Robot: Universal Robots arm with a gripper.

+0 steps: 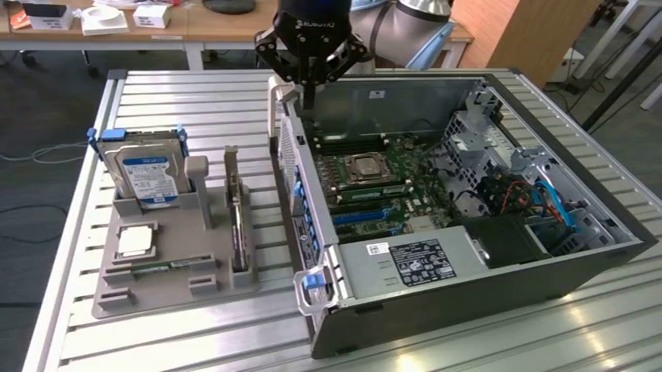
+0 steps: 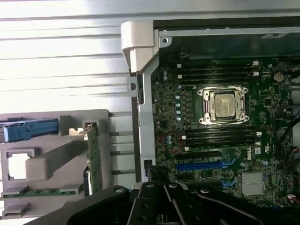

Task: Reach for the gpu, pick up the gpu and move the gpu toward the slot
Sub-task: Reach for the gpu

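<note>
The gpu (image 1: pixel 237 208) is a thin green card standing on edge in a grey holder (image 1: pixel 170 267) on the exterior view's left, beside the open computer case. In the wrist view the gpu (image 2: pixel 94 159) shows as a narrow green strip in that holder. My gripper (image 1: pixel 308 99) hangs above the far rim of the case, well away from the gpu, with its fingers shut and nothing between them. Its black linkage (image 2: pixel 159 187) shows in the wrist view. A blue slot (image 1: pixel 359 215) lies on the motherboard; in the wrist view the slot (image 2: pixel 201 165) is just past the gripper.
The holder also carries a blue-labelled hard drive (image 1: pixel 145 174), a square CPU chip (image 1: pixel 136 242) and a memory stick (image 2: pixel 33 191). The open case (image 1: pixel 497 271) holds the motherboard with its CPU socket (image 2: pixel 222 105), a power supply (image 1: pixel 414 263) and cables. Everything rests on a ribbed metal table (image 1: pixel 186 101).
</note>
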